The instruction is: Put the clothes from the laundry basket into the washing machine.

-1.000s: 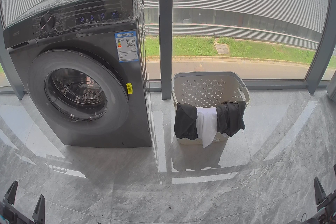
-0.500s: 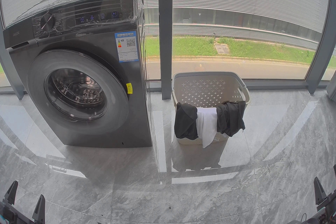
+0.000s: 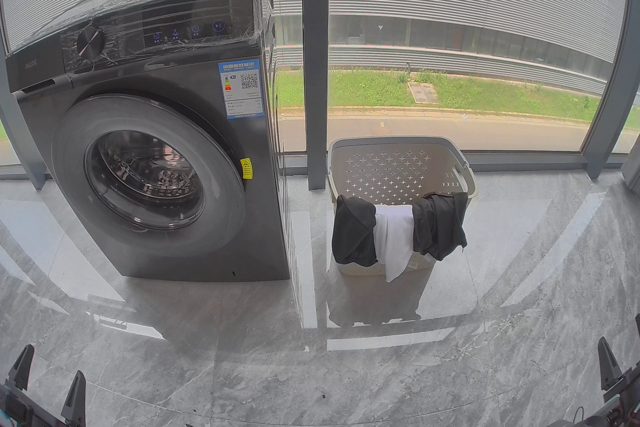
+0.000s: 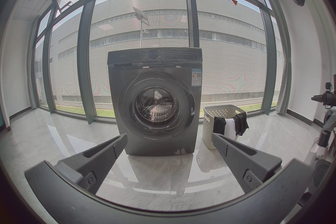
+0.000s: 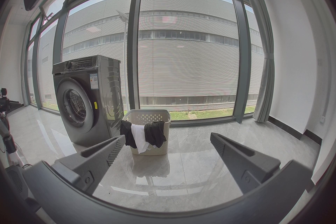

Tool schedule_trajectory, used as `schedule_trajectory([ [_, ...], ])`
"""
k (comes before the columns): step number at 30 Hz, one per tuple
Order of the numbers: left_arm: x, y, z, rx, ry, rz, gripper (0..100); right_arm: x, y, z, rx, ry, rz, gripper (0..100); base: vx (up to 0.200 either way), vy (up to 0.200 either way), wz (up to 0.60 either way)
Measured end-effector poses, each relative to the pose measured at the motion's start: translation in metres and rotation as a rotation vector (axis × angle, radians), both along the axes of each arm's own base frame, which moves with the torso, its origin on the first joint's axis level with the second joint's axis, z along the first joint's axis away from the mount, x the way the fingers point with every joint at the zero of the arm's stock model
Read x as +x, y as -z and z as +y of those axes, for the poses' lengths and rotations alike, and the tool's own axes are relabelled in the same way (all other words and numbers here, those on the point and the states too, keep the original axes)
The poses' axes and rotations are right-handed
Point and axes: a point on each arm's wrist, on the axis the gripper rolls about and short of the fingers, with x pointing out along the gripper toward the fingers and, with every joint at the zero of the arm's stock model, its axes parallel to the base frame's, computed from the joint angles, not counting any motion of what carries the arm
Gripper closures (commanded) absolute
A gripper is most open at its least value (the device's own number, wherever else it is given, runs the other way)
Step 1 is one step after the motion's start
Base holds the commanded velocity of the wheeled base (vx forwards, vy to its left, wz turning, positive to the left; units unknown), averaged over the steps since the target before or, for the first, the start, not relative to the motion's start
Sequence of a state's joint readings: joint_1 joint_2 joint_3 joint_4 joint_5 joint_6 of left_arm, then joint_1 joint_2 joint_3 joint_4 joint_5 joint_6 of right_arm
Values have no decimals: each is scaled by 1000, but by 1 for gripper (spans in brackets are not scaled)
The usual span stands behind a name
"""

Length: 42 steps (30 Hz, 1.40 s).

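With left claw (image 4: pixel 168 139) and right claw (image 5: pixel 167 138) gaping empty, the shut washer door (image 3: pixel 147 175) would likely block clothes (image 3: pixel 393 235) from the basket (image 3: pixel 400 145).

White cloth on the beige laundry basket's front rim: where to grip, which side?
Probably the white cloth's free-hanging lower flap, from the front, robot side: it drapes outside the beige perforated plastic laundry basket, leaving a thin loose edge to pinch.

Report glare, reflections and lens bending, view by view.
Head view: window daylight lays bright bands on the glossy floor, which mirrors the laundry basket; the washing machine glints along its wrapped top. Left wrist view: the lens bows the window frames outward, corners dark. Right wrist view: same bowing; the laundry basket's reflection lies on the floor before it.
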<state>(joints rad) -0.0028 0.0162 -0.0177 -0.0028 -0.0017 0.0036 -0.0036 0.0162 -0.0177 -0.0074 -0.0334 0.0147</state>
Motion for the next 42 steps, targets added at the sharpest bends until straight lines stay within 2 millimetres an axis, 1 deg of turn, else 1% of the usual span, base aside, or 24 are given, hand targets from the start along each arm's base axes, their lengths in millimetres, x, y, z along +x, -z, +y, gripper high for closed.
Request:
schedule_trajectory([
  [10, 0, 0, 0, 0, 0, 0, 0, 0, 0, 0, 1, -1, 0, 0, 0, 0, 0],
  [42, 0, 0, 0, 1, 1, 0, 0, 0, 0, 0, 1, -1, 0, 0, 200, 0, 0],
])
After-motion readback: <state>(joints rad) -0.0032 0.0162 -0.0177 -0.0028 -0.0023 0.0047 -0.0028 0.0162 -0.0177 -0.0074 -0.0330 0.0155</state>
